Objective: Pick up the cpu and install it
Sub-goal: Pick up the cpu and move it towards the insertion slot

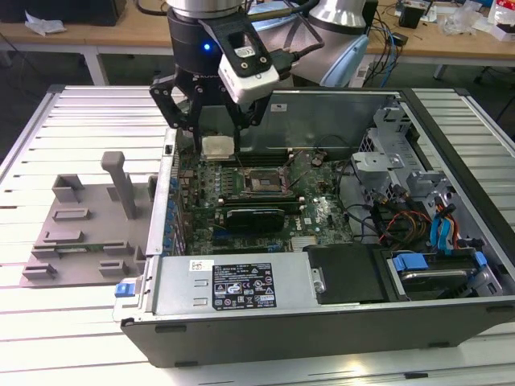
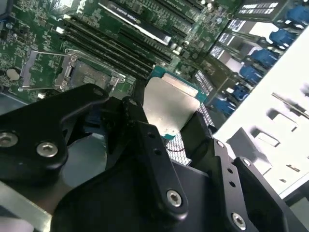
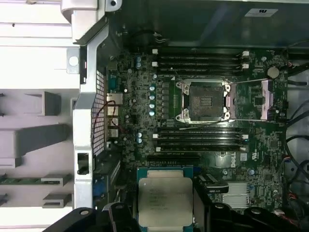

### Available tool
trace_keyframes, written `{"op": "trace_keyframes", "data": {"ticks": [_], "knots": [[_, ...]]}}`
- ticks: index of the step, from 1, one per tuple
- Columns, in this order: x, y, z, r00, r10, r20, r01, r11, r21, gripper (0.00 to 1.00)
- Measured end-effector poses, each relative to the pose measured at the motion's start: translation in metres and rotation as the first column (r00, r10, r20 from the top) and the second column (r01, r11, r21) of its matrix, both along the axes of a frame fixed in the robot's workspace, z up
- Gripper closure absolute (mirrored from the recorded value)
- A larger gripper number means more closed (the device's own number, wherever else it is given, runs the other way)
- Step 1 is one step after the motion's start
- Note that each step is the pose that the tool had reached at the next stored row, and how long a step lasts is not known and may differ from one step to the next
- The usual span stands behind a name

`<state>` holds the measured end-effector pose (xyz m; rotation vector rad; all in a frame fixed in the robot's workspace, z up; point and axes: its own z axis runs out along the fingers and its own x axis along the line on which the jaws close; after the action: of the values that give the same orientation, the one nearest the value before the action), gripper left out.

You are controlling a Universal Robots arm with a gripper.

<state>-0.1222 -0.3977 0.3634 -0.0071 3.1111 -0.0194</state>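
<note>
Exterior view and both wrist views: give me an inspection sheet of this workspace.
Surface: slatted metal table, with an open computer case lying on it.
Job's things: cpu held above the motherboard, apart from the empty socket, whose retaining plate is swung open.
Clutter: grey fixture tray beside the case.
Grippers: gripper shut on the cpu's edges.
Cables: coloured bundle at the case's drive end, away from the socket.
Surroundings: workbenches behind the table.
</note>
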Motion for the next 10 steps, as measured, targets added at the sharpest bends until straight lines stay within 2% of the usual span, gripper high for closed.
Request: {"op": "trace_keyframes", "data": {"ticks": [1,2,3,4,7,10], "knots": [[0.0014,0.0002,-0.0006,1.0,0.0,0.0,0.0,0.9998,0.0178,0.45],[0.0043,0.0006,-0.0018,1.0,0.0,0.0001,0.0,0.9992,0.0395,0.45],[0.0091,0.0023,-0.0035,1.0,0.0,-0.0007,0.0,0.9992,0.0409,0.45],[0.0176,0.0063,-0.0054,1.0,0.0,-0.002,0.001,0.9992,0.0401,0.45],[0.0341,0.0137,-0.0098,1.0,0.0,-0.0037,0.001,0.9993,0.0381,0.45],[0.0465,0.0182,-0.0137,1.0,0.0,-0.0053,0.001,0.9993,0.0377,0.45]]}}
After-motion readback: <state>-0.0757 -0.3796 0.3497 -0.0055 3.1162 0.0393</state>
